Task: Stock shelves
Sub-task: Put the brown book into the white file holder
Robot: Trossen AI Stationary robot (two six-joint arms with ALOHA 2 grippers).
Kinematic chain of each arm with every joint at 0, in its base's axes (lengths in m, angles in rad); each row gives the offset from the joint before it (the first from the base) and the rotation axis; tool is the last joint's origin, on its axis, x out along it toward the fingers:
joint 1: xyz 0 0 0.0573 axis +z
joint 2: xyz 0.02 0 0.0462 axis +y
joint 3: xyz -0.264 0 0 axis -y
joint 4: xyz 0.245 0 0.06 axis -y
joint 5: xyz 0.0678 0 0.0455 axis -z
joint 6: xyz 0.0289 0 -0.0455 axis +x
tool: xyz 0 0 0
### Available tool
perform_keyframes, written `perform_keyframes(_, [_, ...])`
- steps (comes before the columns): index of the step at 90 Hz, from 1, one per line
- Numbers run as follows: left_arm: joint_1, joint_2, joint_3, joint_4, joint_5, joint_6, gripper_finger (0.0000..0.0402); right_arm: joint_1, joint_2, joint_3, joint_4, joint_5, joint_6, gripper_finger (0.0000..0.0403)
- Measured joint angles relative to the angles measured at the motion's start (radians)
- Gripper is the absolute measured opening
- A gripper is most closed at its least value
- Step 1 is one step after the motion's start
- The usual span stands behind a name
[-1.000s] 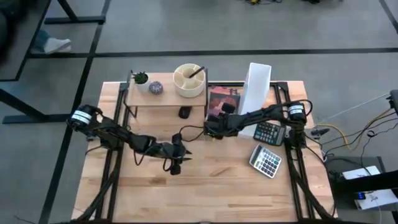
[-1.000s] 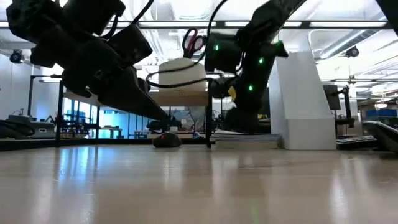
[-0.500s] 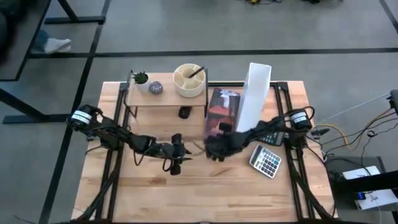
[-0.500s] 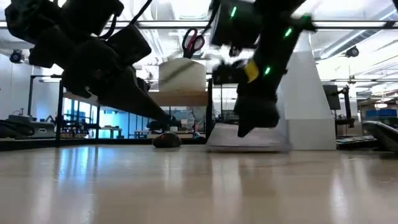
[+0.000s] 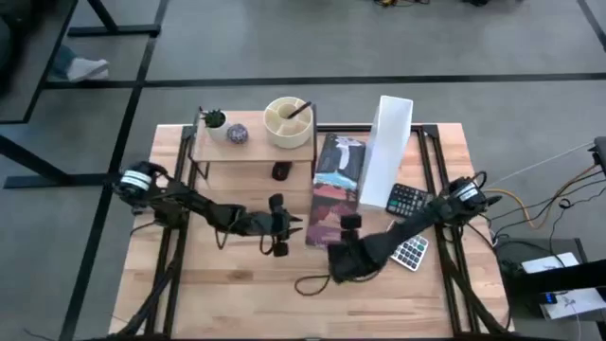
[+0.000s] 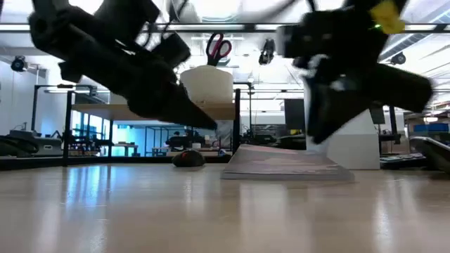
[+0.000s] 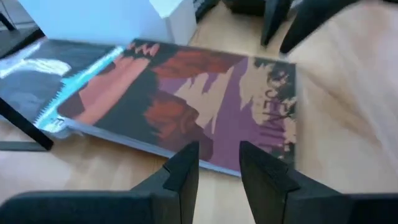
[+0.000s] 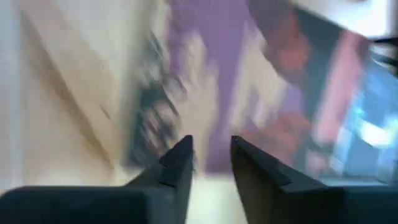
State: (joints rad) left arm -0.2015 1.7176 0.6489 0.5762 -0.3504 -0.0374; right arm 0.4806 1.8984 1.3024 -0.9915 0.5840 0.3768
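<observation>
The shelf (image 5: pixel 251 152) stands at the counter's (image 5: pixel 237 294) far left corner, carrying a plant (image 5: pixel 215 119) and a bowl (image 5: pixel 288 123). A book (image 5: pixel 333 189) lies flat just beside it, against the white holder (image 5: pixel 386 152). The left gripper (image 7: pixel 219 171), fingers slightly apart and empty, points at the book's near edge; judged from here, it could shove the book instead of lifting it. The right gripper (image 8: pixel 210 163), also empty and narrowly open, hangs near the book's near corner, so the arms may collide. The cover's lettering is only partly readable.

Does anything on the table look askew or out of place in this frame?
Yes: the book lies flat beside the riser shelf rather than on it, its far end raised in the low view. It sits between the left gripper and right gripper; neither holds it. The calculators by the white file holder look undisturbed.
</observation>
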Motion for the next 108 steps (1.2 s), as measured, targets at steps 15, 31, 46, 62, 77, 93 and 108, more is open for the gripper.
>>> perform_keyframes(15, [0.011,0.078,0.067,-0.014,0.000,0.029,0.0098,0.025,0.000,-0.046,-0.108,0.093,0.004,0.0182])
perform_keyframes(31, [0.016,0.095,0.092,-0.058,-0.001,0.029,0.0098,0.015,0.002,-0.170,-0.062,0.189,-0.061,0.0232])
perform_keyframes(46, [0.017,0.095,0.081,-0.065,-0.004,0.021,0.0098,-0.011,0.002,-0.298,0.068,0.260,-0.134,0.0253])
perform_keyframes(62, [0.036,0.095,0.073,-0.061,-0.007,0.013,0.0098,-0.034,-0.007,-0.362,0.239,0.292,-0.294,0.0253])
perform_keyframes(77, [0.063,0.128,0.071,-0.036,-0.007,0.003,0.0098,-0.040,-0.004,-0.357,0.357,0.321,-0.515,0.0238])
perform_keyframes(93, [0.079,0.198,0.085,-0.024,-0.013,-0.001,0.0098,-0.045,-0.001,-0.331,0.415,0.329,-0.632,0.0227])
perform_keyframes(108, [0.080,0.233,0.108,-0.004,-0.018,-0.006,0.0098,-0.045,0.004,-0.296,0.446,0.336,-0.615,0.0218])
